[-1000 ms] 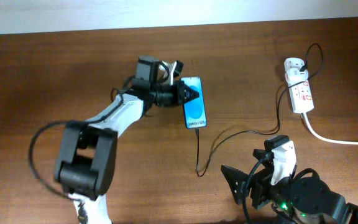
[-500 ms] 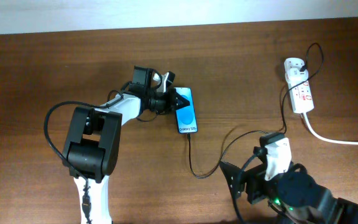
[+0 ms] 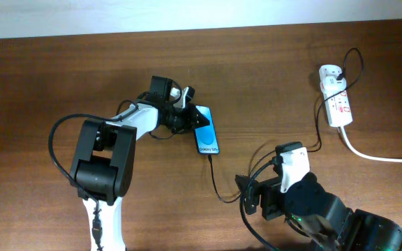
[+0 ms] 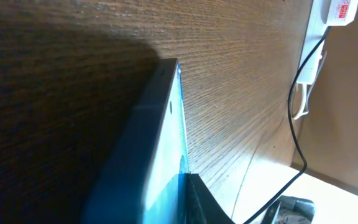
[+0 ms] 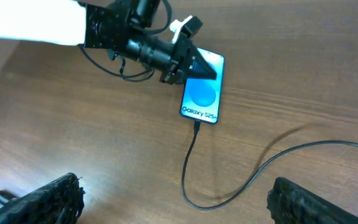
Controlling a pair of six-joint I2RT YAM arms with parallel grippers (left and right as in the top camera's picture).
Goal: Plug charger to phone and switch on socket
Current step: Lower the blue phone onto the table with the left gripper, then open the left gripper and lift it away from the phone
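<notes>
Left fingers (image 5: 194, 64) opening, letting go of top end of phone (image 3: 209, 139). Phone screen up, near middle of wooden surface (image 3: 47, 70). Charger (image 5: 188, 162) tip seated in phone's lower end; cable loops rightward to socket (image 3: 336, 103). Socket at far right of surface, well apart from phone. Right fingers (image 5: 48, 199) released, spread wide, empty, near cable loop.

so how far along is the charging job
Done, it seems: the thin black cable looks plugged into the slim blue-screened smartphone. In hand: the left tool is releasing the phone's top end. Left: switching on the white plastic power strip, with no tool near it.
</notes>
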